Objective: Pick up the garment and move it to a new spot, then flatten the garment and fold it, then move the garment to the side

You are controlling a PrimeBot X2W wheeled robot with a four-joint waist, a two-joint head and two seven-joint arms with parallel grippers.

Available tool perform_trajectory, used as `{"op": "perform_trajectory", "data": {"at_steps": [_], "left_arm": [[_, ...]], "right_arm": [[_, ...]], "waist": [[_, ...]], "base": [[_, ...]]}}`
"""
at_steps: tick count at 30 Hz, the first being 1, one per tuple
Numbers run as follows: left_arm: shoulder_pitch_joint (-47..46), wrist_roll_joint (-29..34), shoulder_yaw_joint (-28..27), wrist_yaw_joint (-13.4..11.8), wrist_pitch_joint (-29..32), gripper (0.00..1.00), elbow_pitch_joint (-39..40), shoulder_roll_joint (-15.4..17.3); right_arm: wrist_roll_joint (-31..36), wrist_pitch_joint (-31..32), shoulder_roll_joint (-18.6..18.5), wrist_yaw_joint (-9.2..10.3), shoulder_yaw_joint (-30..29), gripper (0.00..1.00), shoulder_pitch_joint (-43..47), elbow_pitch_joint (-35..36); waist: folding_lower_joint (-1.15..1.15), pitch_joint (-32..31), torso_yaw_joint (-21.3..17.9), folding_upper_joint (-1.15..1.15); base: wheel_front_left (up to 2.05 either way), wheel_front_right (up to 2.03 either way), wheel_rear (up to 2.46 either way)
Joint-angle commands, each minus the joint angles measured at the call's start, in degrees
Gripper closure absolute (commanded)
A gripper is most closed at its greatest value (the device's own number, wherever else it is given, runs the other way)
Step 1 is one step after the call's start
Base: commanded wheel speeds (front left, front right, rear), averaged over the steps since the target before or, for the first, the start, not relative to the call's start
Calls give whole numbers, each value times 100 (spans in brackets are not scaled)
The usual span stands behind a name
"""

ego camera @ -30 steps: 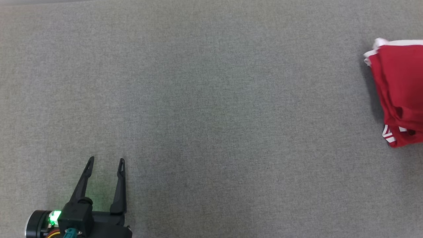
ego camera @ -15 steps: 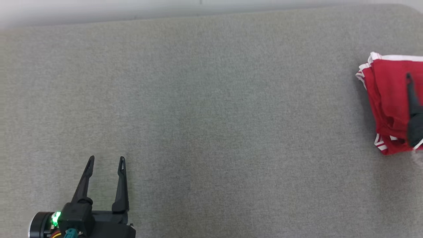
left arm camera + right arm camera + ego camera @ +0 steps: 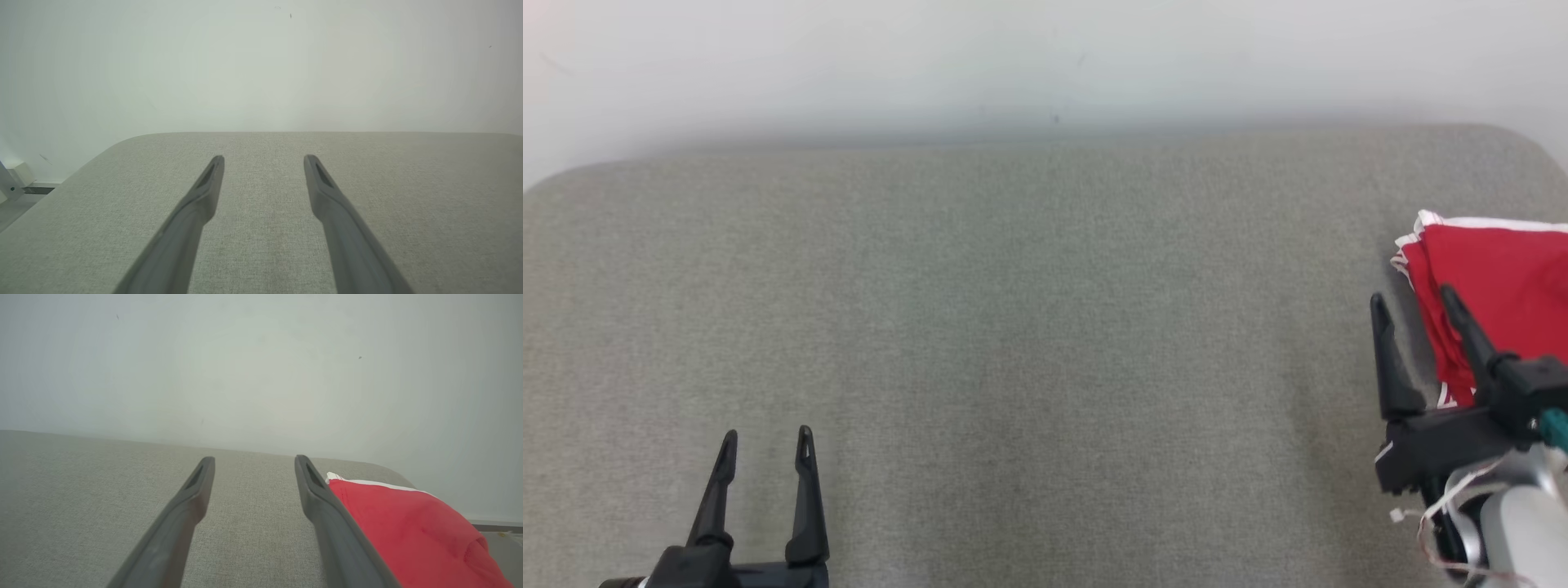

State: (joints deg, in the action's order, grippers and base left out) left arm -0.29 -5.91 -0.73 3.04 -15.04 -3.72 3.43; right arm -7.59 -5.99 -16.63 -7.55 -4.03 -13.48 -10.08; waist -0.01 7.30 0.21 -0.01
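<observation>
I am holding my right pincer (image 3: 1413,298) spread wide, its two dark fingers standing well apart and gripping nothing. In the right wrist view, bare grey cloth is showing between them. The pincer is hovering at the near right of the grey padded surface (image 3: 1045,327), fingers pointing toward the far side.

The red garment (image 3: 1503,278) is lying just to the right of this pincer, folded into a small stack with white trim showing along its far and left edges. In the head view my right-hand finger is crossing in front of the garment's left edge, while my left-hand finger is standing over bare grey cloth just left of it. In the right wrist view the garment is sitting wholly outside the gap, right beside the right-hand finger. I cannot tell whether that finger is brushing the cloth or hanging clear of it. The garment is resting near the rounded far right corner of the surface and is running out of the head view at the right.

Well away, at the near left, my left pincer (image 3: 767,434) is also standing open and empty over bare grey cloth. Beyond the far edge of the surface a pale wall (image 3: 1045,57) is rising
</observation>
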Motion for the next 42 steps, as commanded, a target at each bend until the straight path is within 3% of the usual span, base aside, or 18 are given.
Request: {"op": "perform_trajectory", "data": {"at_steps": [1,10,17,42], "left_arm": [[54,-46,-35,-25,-17,0,27,-20],[299,-162,-53,29,-17,0,-32,-44],[470,-236,-137,28,-16,0,-131,-54],[651,-288,-144,-87,-16,0,-230,-59]], "right_arm": [[-44,-6,134,13,-38,0,163,130],[-20,-32,738,13,-227,0,1070,671],[41,-190,1108,13,-87,0,1537,643],[111,-463,1143,13,131,0,1413,123]], "waist": [[1,-186,105,1],[1,-458,94,1],[1,-591,-47,1],[1,-691,-169,1]], "base": [[0,0,0],[0,0,0],[0,0,0],[0,0,0]]}}
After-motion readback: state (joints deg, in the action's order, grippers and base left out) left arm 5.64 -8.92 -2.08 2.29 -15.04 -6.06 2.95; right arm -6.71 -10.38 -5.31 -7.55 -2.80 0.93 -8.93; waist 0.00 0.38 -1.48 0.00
